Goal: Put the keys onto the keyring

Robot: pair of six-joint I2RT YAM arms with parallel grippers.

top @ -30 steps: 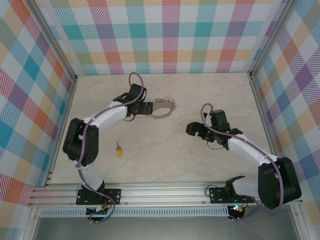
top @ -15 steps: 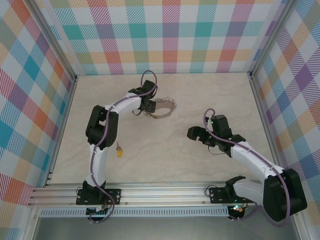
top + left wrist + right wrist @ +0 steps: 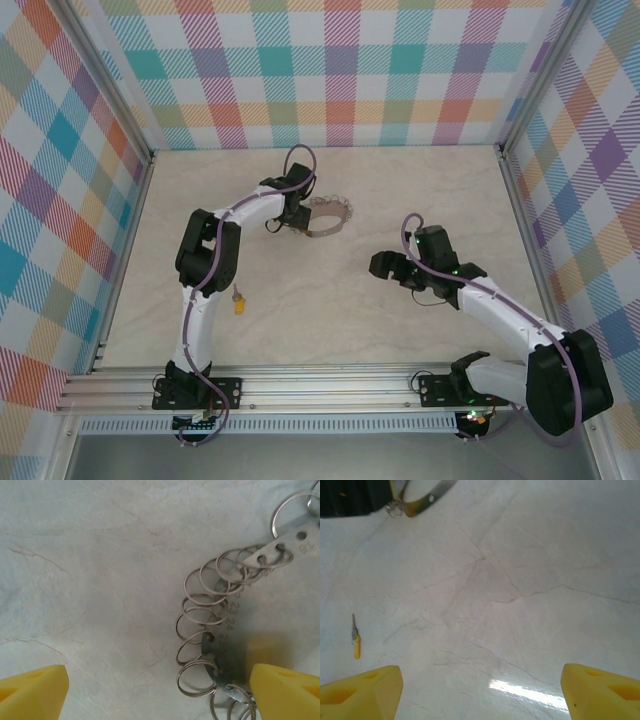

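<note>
Your left pincer open over silvery scalloped metal keyring; loop lies right of pincer centre, arcing ahead. Left arm nearer.

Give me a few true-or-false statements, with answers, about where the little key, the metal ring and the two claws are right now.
1. The key lies on the table, apart from the keyring. True.
2. The right gripper holds the key. False: its jaws are open with nothing between them, and the key lies on the table.
3. The left gripper hangs open over the keyring. True.
4. The key's head is blue. False: it is yellow-orange.
5. The keyring lies nearer the back wall than the key. True.
</note>
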